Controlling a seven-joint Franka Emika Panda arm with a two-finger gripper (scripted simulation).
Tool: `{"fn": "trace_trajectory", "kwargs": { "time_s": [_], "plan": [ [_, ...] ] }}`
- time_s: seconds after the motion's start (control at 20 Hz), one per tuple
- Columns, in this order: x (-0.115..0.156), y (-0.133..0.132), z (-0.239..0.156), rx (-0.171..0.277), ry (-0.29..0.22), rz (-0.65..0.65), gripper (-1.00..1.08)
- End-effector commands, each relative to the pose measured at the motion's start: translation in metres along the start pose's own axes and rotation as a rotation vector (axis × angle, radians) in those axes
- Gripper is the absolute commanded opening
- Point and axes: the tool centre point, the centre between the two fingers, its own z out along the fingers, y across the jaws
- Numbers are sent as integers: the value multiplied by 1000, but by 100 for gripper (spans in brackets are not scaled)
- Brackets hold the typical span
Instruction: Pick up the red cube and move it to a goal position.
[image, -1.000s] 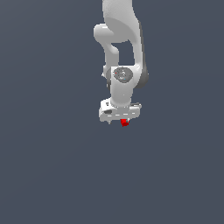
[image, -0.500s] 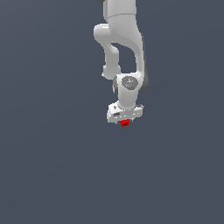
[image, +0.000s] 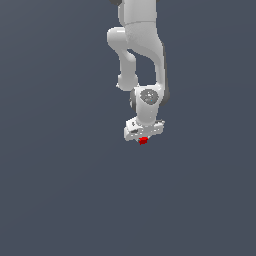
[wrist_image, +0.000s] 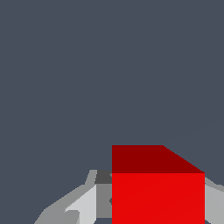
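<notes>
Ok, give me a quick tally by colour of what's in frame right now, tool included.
Red: 1, the small plain-faced red cube, sitting between the fingers of the tool
White: 1, the white jointed robot arm with its tool
Grey: 1, the plain dark grey background surface
Total: 3

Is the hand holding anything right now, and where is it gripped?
Yes: the hand holds the red cube, with its fingers against two opposite side faces.
</notes>
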Motion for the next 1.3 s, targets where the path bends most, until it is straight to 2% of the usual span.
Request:
{"fn": "trace_trajectory", "kwargs": {
  "time_s": [0.0, 0.35, 0.6, 0.85, 1.25],
  "plan": [
    [0, 0, 0, 0, 0, 0, -100],
    [0, 0, 0, 0, 0, 0, -100],
    [7, 11, -5, 0, 0, 0, -100],
    [22, 35, -17, 0, 0, 0, -100],
    [56, 88, -43, 0, 0, 0, -100]
  ]
}}
